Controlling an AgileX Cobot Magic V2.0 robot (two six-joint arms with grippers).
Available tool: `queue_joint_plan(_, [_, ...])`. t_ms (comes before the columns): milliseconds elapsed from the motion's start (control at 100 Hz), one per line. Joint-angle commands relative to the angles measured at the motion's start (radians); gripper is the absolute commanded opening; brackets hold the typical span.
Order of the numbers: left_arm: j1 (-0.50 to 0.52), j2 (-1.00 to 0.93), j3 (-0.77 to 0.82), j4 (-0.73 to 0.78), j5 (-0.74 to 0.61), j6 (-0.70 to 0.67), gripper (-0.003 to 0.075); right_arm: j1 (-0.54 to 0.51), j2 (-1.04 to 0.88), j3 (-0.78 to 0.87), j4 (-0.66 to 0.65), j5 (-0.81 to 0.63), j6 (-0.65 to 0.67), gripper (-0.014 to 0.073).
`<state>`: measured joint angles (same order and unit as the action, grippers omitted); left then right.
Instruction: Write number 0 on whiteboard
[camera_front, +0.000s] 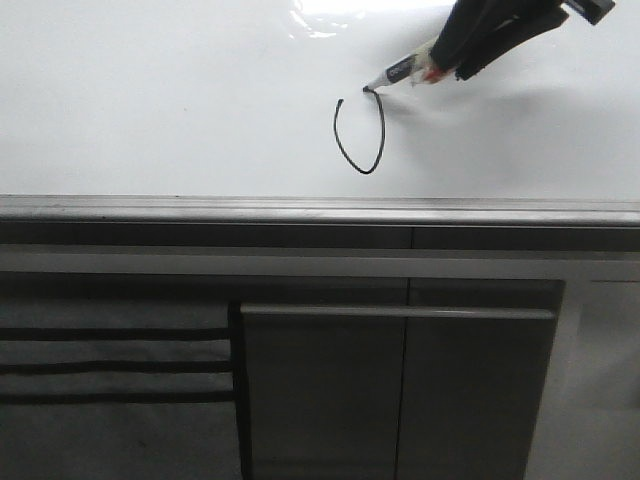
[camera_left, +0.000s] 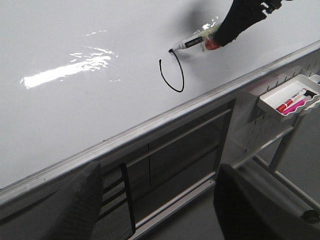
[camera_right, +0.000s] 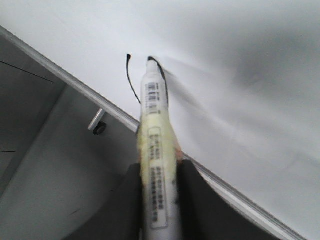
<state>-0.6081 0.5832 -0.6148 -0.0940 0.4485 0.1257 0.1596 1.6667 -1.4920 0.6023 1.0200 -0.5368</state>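
The number 0 (camera_front: 360, 135) is sitting low on the whiteboard, just above its bottom edge, drawn as a thin black loop that is taller than wide. It is not yet closing: its left stroke is ending in a small hook at the top, and a short gap is lying between that hook and the top of the right stroke. The marker (camera_front: 400, 71) is resting its black tip right at the top of the right stroke, touching the board, so the remaining line seems to be running from the tip leftward across the gap to the hook. The marker's long axis is slanting up and to the right, away from the loop, toward the right gripper (camera_front: 470, 50), which is reaching in from the upper right corner of the front view. Its dark fingers are clamping the marker's barrel on both sides, as the right wrist view is showing. The right arm is clearly the nearer one. The left gripper (camera_left: 155, 200) is hanging low in front of the grey cabinet (camera_front: 400, 380), well apart from the loop, its two fingers spread wide and holding nothing.
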Motion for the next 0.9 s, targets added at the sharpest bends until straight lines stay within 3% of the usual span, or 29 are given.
queue_joint_plan(0, [0.002, 0.001, -0.026, -0.009, -0.08, -0.012, 0.0442, 0.03, -0.009, -0.035, 0.029, -0.052, 0.004, 0.0017])
queue_joint_plan(280, [0.002, 0.001, -0.026, 0.015, -0.07, -0.01, 0.0442, 0.053, -0.089, -0.021, 0.024, 0.124, -0.079, 0.0017])
queue_joint_plan(400, [0.0, 0.003, -0.026, 0.032, -0.041, 0.014, 0.0442, 0.053, -0.213, 0.076, 0.037, 0.112, -0.145, 0.0017])
queue_joint_plan(510, [0.0, 0.037, -0.035, 0.02, -0.012, 0.055, 0.0442, 0.065, -0.336, 0.203, 0.048, 0.116, -0.292, 0.0017])
queue_joint_plan(710, [-0.041, 0.192, -0.127, -0.175, 0.166, 0.391, 0.0442, 0.111, -0.505, 0.44, 0.053, 0.1, -0.488, 0.0017])
queue_joint_plan(810, [-0.103, 0.296, -0.185, -0.261, 0.228, 0.548, 0.0442, 0.142, -0.548, 0.483, 0.055, 0.114, -0.669, 0.0017])
queue_joint_plan(890, [-0.163, 0.39, -0.243, -0.283, 0.239, 0.606, 0.0442, 0.17, -0.559, 0.483, 0.061, 0.093, -0.723, 0.0017])
